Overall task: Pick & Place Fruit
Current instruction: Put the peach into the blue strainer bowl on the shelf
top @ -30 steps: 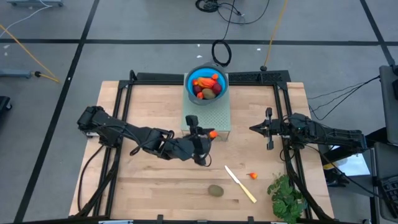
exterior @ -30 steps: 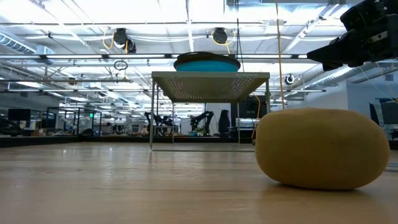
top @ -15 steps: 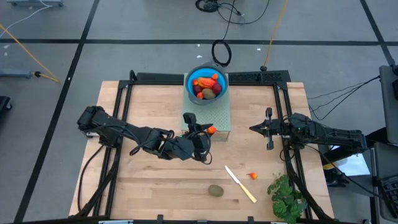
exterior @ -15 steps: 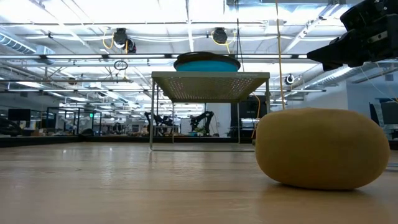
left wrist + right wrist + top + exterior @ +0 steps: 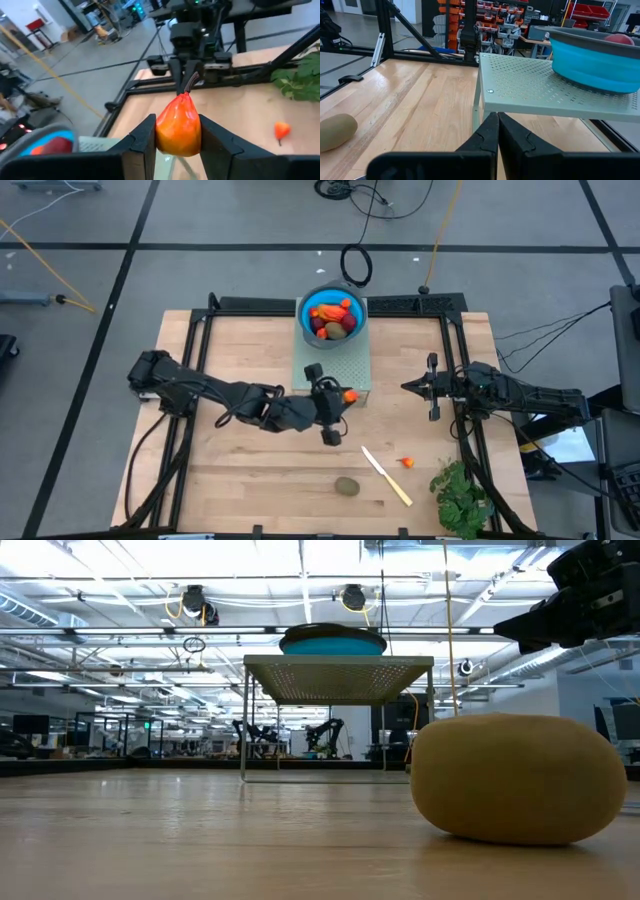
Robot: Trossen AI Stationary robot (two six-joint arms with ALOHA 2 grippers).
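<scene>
Bright overhead strip lights, soft shadows, blurred foreground

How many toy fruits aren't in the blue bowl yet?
3: an orange-red fruit held in the left gripper, a kiwi and a tiny orange-red piece lying on the table. None seem hidden.

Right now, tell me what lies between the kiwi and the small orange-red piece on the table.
The cream knife lies between the kiwi and the orange-red piece, slanted across the gap; high view shows it.

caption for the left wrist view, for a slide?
Left hand shut on an orange pear-shaped fruit, with the wooden table below.
</scene>
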